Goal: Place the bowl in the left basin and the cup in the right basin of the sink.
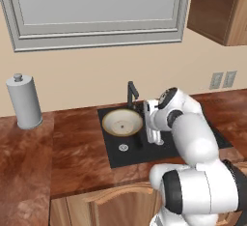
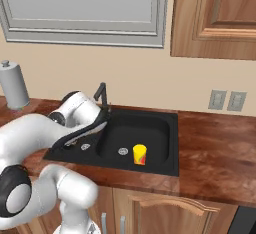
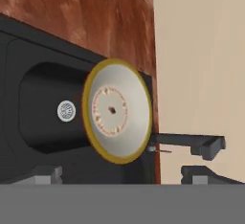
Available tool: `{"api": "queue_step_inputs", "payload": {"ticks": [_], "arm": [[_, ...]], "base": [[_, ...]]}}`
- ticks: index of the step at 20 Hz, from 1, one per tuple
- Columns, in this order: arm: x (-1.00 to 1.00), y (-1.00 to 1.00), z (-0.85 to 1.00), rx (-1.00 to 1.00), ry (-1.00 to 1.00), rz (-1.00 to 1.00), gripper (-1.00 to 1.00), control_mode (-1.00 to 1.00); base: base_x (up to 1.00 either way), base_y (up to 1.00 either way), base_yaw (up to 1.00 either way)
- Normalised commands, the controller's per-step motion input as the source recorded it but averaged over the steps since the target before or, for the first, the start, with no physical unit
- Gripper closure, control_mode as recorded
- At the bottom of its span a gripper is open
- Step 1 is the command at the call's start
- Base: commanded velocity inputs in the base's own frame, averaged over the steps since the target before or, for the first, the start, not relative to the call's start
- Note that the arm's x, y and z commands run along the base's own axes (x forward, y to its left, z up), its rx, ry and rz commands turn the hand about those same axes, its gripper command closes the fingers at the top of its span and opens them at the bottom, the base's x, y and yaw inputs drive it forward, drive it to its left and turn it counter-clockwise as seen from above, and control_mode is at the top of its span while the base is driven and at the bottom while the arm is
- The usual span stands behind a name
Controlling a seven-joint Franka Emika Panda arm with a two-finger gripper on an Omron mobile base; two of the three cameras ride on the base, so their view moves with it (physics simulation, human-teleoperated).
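**Observer:** Hand view first: what could go wrong from where you are?

**Me:** My jaws stand wide apart, holding nothing. The bowl (image 3: 117, 110) sits in the left basin (image 3: 48, 108), propped at the back edge of it by the faucet (image 3: 189, 141), not flat on the floor. The drain (image 3: 66, 111) lies at nine o'clock from it. My gripper (image 3: 119, 175) hangs just above and beside it. If I pull away carelessly, I judge a finger could clip the rim and tip the bowl, or knock the faucet at three o'clock.

**Observer:** And the cup?

**Me:** In the right base view, the cup (image 2: 140, 155) stands upright in the right basin (image 2: 150, 128), at three o'clock from its drain (image 2: 123, 151). My arm hides the bowl there.

**Observer:** What does the left base view add?

**Me:** It shows the bowl (image 1: 122, 122) at the back of the left basin, with my gripper (image 1: 153, 140) at four o'clock from it, just beside it. My arm covers the right basin there, so I cannot see the cup. Both things look placed, so bumping them on the way out is the remaining risk.
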Motion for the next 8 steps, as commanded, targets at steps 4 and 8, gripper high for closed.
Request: {"api": "queue_step_inputs", "payload": {"ticks": [4,8], "arm": [[-0.33,-0.41,0.44,0.00,0.08,0.00,-1.00,-1.00],[-0.24,-0.36,0.50,0.00,0.10,0.00,-1.00,-1.00]], "base": [[0.00,0.00,0.00],[0.00,0.00,0.00]]}}
